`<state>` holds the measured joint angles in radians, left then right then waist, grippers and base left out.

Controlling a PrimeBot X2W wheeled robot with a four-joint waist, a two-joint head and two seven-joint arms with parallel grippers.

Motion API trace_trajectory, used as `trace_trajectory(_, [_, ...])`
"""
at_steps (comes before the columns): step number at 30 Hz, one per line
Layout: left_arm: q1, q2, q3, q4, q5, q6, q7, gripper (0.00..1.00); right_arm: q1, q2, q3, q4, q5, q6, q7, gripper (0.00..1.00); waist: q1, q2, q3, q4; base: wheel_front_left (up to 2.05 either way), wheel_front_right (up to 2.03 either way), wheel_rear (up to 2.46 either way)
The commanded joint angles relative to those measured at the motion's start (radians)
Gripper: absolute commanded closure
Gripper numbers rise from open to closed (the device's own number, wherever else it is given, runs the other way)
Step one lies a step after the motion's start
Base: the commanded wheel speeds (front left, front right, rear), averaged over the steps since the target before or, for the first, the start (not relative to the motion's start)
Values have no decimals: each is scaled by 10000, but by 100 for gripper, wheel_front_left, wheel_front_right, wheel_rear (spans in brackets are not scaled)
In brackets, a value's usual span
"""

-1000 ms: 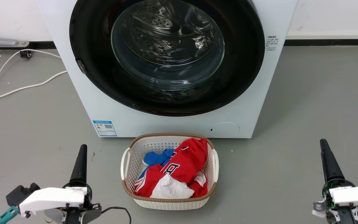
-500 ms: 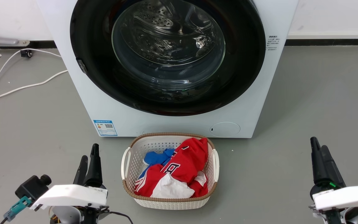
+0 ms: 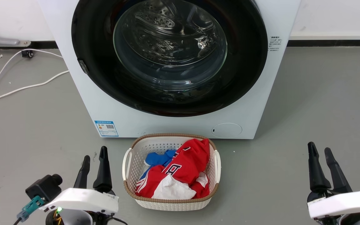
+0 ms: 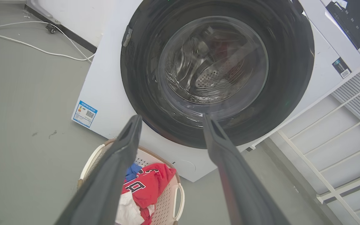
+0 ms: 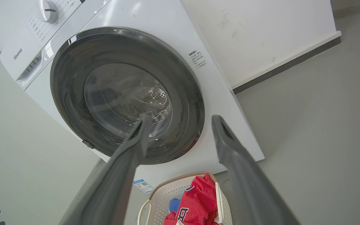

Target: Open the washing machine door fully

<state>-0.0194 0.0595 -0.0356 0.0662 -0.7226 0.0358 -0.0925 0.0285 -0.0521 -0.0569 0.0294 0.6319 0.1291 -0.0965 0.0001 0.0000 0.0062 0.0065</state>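
Head view: the large round glossy black washing machine door [image 3: 169,53] is seen shut flush against the big white front-loading washing machine [image 3: 155,125], far centre. The fingers of the left gripper [image 3: 95,152] and right gripper [image 3: 319,147] are spread, with nothing held. Purchase could be lost on the slick rim by the small grey latch [image 3: 82,66] at the door's left edge, and the white plastic laundry basket [image 3: 170,136] just in front could be knocked by a low reach
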Motion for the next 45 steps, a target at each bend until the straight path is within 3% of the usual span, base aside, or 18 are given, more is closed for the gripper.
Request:
trace_trajectory(1, [19, 102, -107, -166, 443, 56, -127, 0, 31, -13, 4, -230, -426, 19, -125, 0, -1, 0, -2, 5, 0, 0, 0])
trace_trajectory(13, [152, 185, -472, -258, 1869, 220, -474, 0, 261, -5, -29, -716, -1660, 20, -461, 0, -1, 0, -6, 33, 0, 0, 0])
trace_trajectory(45, [637, -8, -766, -180, 4516, 96, -1218, 0, 921, 13, -31, -1487, -4047, 23, -1181, 0, -1, 0, -100, 101, 0, 0, 0])
